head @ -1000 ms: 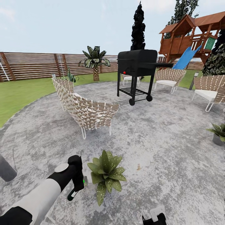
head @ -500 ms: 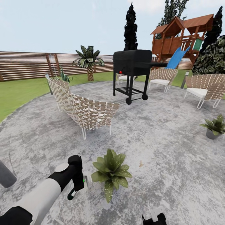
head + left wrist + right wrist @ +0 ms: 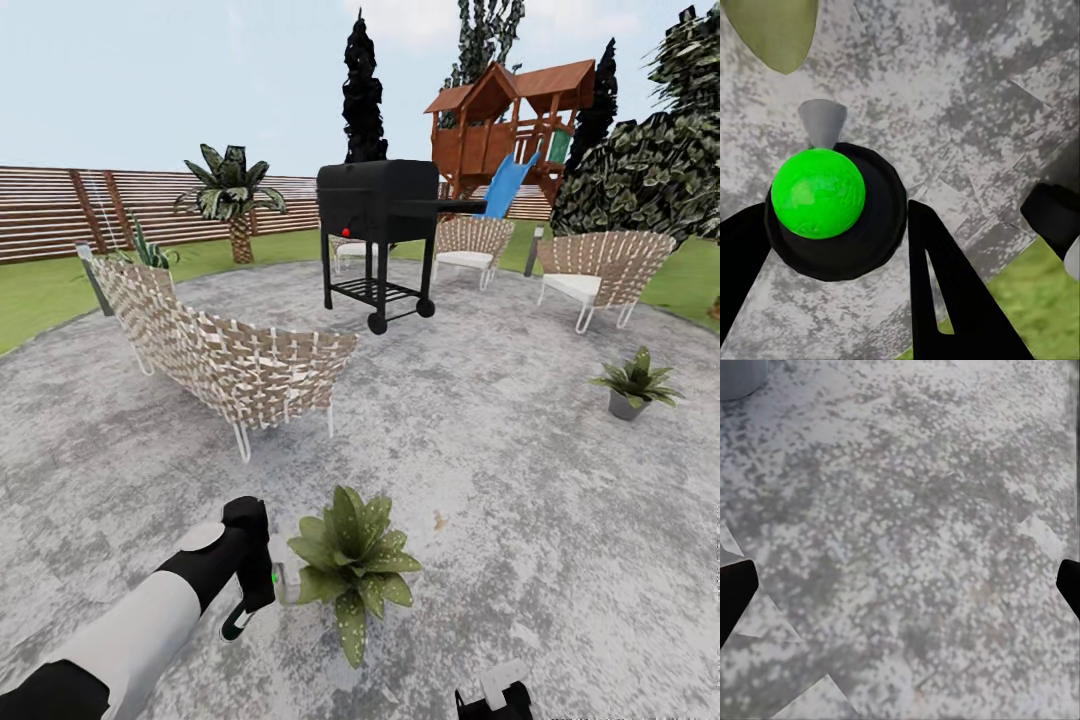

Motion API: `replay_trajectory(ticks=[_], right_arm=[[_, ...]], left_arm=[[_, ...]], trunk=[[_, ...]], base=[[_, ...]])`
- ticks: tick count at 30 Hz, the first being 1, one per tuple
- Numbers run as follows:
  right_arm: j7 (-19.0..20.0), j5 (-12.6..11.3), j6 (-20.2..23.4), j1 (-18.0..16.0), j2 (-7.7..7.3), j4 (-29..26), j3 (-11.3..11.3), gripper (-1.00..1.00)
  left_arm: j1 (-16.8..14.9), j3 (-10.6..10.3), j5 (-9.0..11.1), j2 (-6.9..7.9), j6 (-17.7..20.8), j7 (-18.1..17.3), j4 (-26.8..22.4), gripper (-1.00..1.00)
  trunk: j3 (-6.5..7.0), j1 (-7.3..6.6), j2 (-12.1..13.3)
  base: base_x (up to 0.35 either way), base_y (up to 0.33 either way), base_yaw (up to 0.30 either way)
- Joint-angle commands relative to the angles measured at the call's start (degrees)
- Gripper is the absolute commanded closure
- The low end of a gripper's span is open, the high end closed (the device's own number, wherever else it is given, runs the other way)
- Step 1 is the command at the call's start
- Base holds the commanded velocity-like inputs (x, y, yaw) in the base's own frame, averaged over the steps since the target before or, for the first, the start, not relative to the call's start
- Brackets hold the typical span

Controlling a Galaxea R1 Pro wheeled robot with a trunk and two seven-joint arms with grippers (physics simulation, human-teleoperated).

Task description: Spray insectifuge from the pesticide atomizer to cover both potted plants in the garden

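The black fingers (image 3: 945,292) of our left gripper (image 3: 832,262) are closed on the pesticide atomizer (image 3: 821,199). From our left wrist it shows a bright green round body on a dark base with a pale grey nozzle, sitting between the fingers. It hangs over the stone patio (image 3: 500,480), just beside the near potted plant (image 3: 352,560). Our right gripper (image 3: 900,585) has its fingers spread wide.

Patio (image 3: 560,520): rough mottled grey stone. Chairs (image 3: 230,360): woven wicker. Grill (image 3: 380,200): matt black metal. Fence (image 3: 60,210): slatted brown wood
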Motion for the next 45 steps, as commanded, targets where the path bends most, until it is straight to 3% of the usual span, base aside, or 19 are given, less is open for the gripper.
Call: replay_trajectory(ticks=[1, 5, 9, 13, 20, 27, 33, 38, 40, 45], right_arm=[[-0.3, 0.6, -0.2, -0.1, 0.02, 0.1, -0.4, -1.0], [-0.3, 0.6, -0.2, -0.1, 0.02, 0.1, -0.4, -1.0], [-0.3, 0.6, -0.2, -0.1, 0.02, 0.1, -0.4, -1.0], [-0.3, 0.6, -0.2, -0.1, 0.03, 0.1, -0.4, -1.0], [-0.3, 0.6, -0.2, -0.1, 0.09, 0.1, -0.4, -1.0], [-0.3, 0.6, -0.2, -0.1, 0.1, 0.2, -0.4, -1.0], [-0.3, 0.6, -0.2, -0.1, 0.1, 0.2, -0.4, -1.0], [-0.3, 0.6, -0.2, -0.1, 0.1, 0.2, -0.4, -1.0], [-0.3, 0.6, -0.2, -0.1, 0.1, 0.2, -0.4, -1.0], [-0.3, 0.6, -0.2, -0.1, 0.11, 0.2, -0.4, -1.0]], left_arm=[[0.0, -0.3, -0.1, -0.14, 0.5, -0.3, -0.1, 1.0], [-0.2, -0.4, -0.1, -1.63, 0.5, -0.4, -0.1, 1.0], [0.1, -0.7, -0.1, -1.58, 0.4, -0.4, -0.1, 1.0], [0.4, -0.6, -0.1, -0.62, -0.1, -0.4, 0.4, 1.0], [0.4, -0.3, -0.1, 2.86, 0.0, 1.4, 0.9, 1.0], [1.5, -0.3, 0.0, 1.43, -0.1, 2.1, 0.9, 1.0], [3.1, -0.1, 0.0, 1.23, 0.0, 4.3, 0.9, 1.0], [3.1, -0.3, 0.0, -0.99, 0.1, 4.6, 0.2, 1.0], [3.1, -0.1, 0.0, -0.47, -0.1, 4.6, 0.4, 1.0], [3.2, 0.3, 0.3, 3.54, -0.2, 4.7, 1.0, 1.0]], trunk=[[-0.05, 0.0, 0.0], [-0.05, 0.0, 0.0], [-0.05, 0.0, 0.0], [-0.05, 0.0, 0.0], [-0.05, 0.0, 0.0], [-0.05, 0.0, 0.0], [-0.05, 0.0, 0.0], [-0.05, 0.0, 0.0], [-0.05, 0.0, 0.0], [-0.05, 0.0, 0.0]], base=[[0.058, 0.058, -0.129], [0.016, 0.016, -0.035], [0.001, 0.001, -0.002], [0.0, 0.0, 0.0], [0.0, 0.0, 0.0], [0.0, 0.0, 0.0], [0.0, 0.0, 0.0], [0.0, 0.0, 0.0], [0.0, 0.0, 0.0], [0.0, 0.0, 0.0]])
